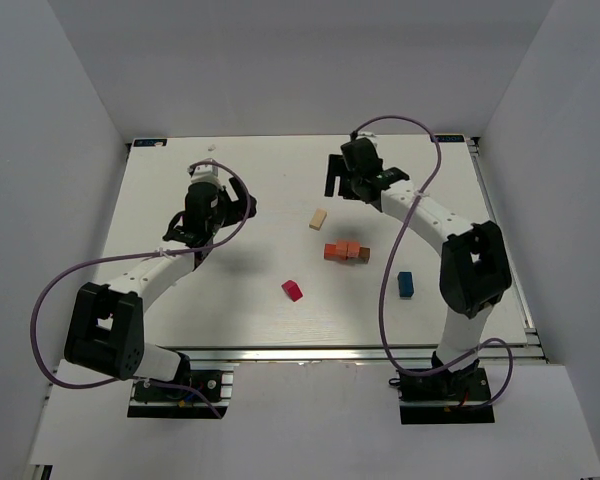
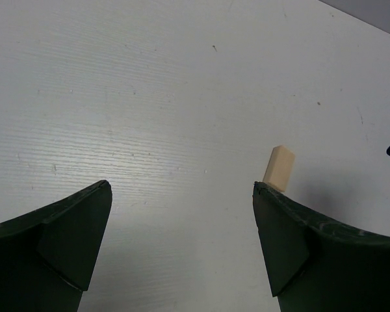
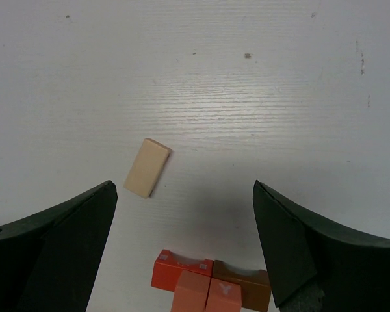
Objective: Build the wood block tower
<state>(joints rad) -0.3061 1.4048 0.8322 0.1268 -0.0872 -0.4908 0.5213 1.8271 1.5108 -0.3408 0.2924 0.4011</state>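
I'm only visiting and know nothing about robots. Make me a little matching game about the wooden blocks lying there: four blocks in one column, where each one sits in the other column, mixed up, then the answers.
Blocks:
1. tan block
2. blue block
3. red block
4. brown block

Places:
A. pressed against the orange blocks
B. furthest left, alone
C. furthest back, alone
D. furthest right, alone

Pairs: 1-C, 2-D, 3-B, 4-A.
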